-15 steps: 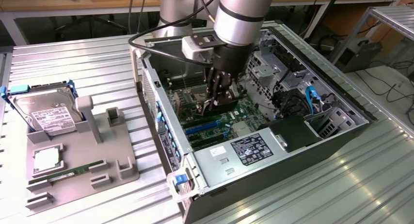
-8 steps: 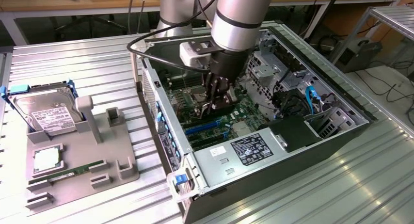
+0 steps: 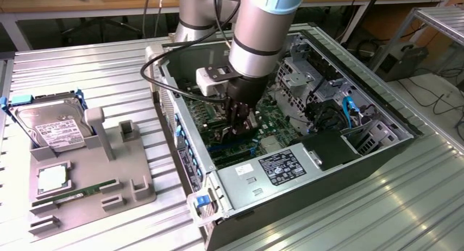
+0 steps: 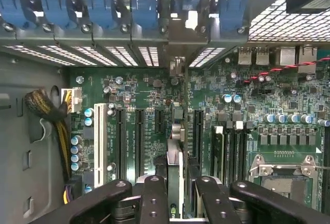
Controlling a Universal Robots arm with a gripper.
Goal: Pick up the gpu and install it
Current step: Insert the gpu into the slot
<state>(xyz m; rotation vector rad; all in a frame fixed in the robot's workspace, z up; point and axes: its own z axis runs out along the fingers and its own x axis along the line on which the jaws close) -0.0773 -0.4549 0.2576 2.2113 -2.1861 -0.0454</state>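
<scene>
An open computer case (image 3: 305, 153) is seen lying on a ribbed metal table (image 3: 87, 71), with the robot arm (image 3: 261, 33) reaching down into it. Inside, a green motherboard (image 4: 154, 110) is laid out with black expansion slots (image 4: 139, 136) and one white slot (image 4: 99, 141). To the exterior view's left, a grey holder tray (image 3: 94, 169) is placed, carrying a silver hard drive (image 3: 51, 126) and a narrow memory stick (image 3: 76, 195). The gripper (image 4: 175, 193) is pinched on the gpu (image 4: 175, 157), which is held edge-on, upright between the black fingers (image 4: 152, 198), directly above the motherboard's slots and pointing toward the case's rear slot openings (image 4: 178, 33).
</scene>
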